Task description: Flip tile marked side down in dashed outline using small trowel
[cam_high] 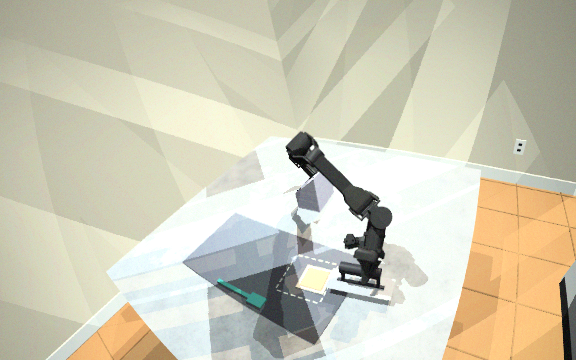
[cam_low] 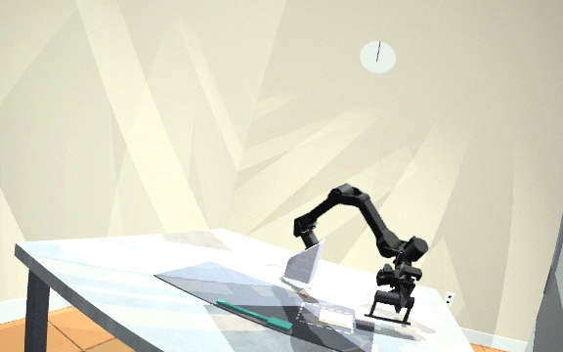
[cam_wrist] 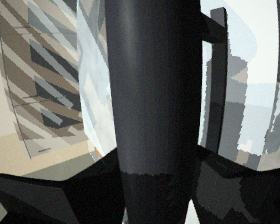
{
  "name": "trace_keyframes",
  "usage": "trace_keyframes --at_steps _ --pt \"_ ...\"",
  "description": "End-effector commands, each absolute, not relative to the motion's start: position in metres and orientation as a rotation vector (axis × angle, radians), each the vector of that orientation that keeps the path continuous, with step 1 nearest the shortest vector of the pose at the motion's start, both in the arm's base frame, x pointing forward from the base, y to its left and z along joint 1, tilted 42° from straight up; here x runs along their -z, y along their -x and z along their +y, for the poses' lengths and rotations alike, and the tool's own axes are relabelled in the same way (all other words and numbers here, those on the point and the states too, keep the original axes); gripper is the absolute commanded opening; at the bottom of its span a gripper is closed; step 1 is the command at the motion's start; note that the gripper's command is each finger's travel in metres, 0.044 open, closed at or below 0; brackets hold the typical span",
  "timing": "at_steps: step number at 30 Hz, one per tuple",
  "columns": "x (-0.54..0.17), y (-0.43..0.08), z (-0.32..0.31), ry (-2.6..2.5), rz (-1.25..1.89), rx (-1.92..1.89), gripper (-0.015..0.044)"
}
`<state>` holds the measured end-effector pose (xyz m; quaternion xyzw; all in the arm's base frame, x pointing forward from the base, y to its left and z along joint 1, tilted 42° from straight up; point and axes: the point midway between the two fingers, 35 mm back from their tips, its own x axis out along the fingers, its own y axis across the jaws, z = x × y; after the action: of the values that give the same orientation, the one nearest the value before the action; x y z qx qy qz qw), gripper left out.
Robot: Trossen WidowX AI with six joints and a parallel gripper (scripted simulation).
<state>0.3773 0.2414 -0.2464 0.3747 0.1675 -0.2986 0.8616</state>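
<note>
The tile (cam_high: 314,278) (cam_low: 336,318) lies flat with a plain cream face up and no dark mark showing. It lies toward the right side of the dashed outline (cam_high: 298,257) on the grey mat (cam_high: 238,250) (cam_low: 242,288), and appears to be inside it. My gripper (cam_high: 366,270) (cam_low: 399,304) (cam_wrist: 155,143) is shut on the black handle of the small trowel (cam_high: 348,270) (cam_low: 383,297) (cam_wrist: 151,90). The trowel's pale blade is low, right of the tile, at the mat's right edge. Whether it touches the table is unclear.
A teal spatula-shaped tool (cam_high: 255,299) (cam_low: 280,323) lies at the mat's front edge, left of the outline. A pale grey angled panel (cam_high: 314,194) (cam_low: 303,265) stands beside the arm's base, behind the mat. The white table (cam_high: 418,185) (cam_low: 115,259) extends around the mat.
</note>
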Motion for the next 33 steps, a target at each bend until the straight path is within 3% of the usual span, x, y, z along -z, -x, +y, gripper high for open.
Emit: trace_keyframes --at_steps 1,33 --pt "0.241 -0.38 0.248 -0.805 0.337 0.615 0.0" --pt "0.27 -0.382 0.22 -0.821 0.359 0.616 0.0"
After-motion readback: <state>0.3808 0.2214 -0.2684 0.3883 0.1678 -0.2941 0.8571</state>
